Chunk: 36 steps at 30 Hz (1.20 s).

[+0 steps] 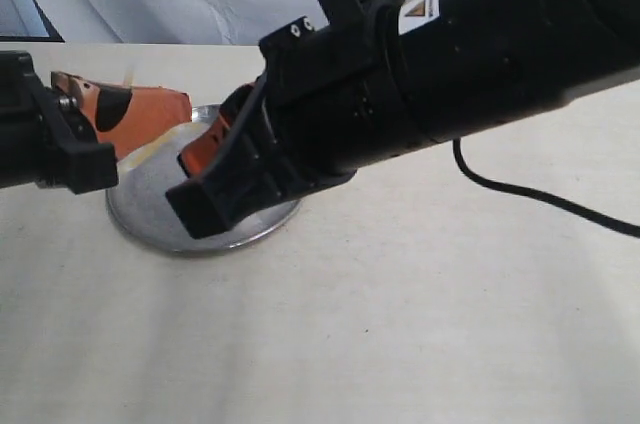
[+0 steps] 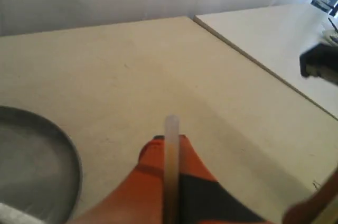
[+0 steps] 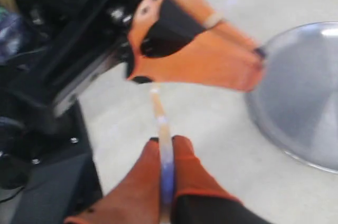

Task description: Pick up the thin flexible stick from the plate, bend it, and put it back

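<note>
The thin flexible stick (image 2: 171, 150) is a pale cream strand pinched between the orange fingers of my left gripper (image 2: 169, 142), and its tip pokes past the fingertips. My right gripper (image 3: 166, 142) is shut on the same stick (image 3: 161, 123), which runs on toward the left gripper's orange fingers (image 3: 211, 60). In the exterior view the left gripper (image 1: 175, 104) hangs over the left edge of the silver plate and the right gripper (image 1: 205, 149) close beside it over the middle. The stick shows there as a pale strip between the two grippers. The plate (image 3: 306, 92) holds nothing that I can see.
The right arm's thick black body (image 1: 480, 54) crosses above the plate and hides its back half. A black cable (image 1: 540, 199) trails over the table on the right. A second tabletop edge (image 2: 253, 60) and a dark object (image 2: 319, 65) lie beyond.
</note>
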Each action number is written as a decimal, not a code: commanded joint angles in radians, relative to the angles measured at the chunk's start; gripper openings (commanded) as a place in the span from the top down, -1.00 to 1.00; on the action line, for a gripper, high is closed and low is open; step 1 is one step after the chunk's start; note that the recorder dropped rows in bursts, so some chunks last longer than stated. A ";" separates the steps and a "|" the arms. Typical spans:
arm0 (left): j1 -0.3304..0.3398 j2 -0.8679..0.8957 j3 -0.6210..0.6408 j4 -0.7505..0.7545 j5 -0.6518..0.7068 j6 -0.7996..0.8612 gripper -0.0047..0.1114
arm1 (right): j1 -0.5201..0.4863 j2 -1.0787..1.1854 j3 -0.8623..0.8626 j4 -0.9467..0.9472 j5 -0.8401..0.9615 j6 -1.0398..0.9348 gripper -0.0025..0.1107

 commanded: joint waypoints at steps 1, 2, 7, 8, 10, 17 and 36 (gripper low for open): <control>-0.005 -0.002 0.005 0.080 -0.037 -0.075 0.92 | -0.003 -0.024 -0.007 -0.232 -0.068 0.202 0.97; -0.005 -0.002 0.005 0.034 -0.069 -0.075 0.92 | -0.003 -0.015 -0.007 -0.318 -0.047 0.277 0.97; -0.005 -0.002 0.005 -0.251 -0.225 -0.017 0.92 | -0.003 0.071 -0.007 -0.439 0.057 0.387 0.97; -0.005 -0.002 0.005 -0.303 -0.232 0.000 0.92 | -0.001 0.098 -0.007 -0.402 0.065 0.382 0.97; -0.005 -0.002 0.005 -0.365 -0.225 0.042 0.92 | 0.013 0.151 -0.007 -0.290 0.067 0.312 0.97; -0.005 -0.002 0.005 -0.166 0.031 0.146 0.92 | 0.090 0.214 -0.007 0.125 0.040 -0.064 0.97; -0.005 -0.002 0.010 -0.206 -0.172 -0.066 0.92 | 0.086 -0.014 -0.007 -0.463 -0.059 0.439 0.97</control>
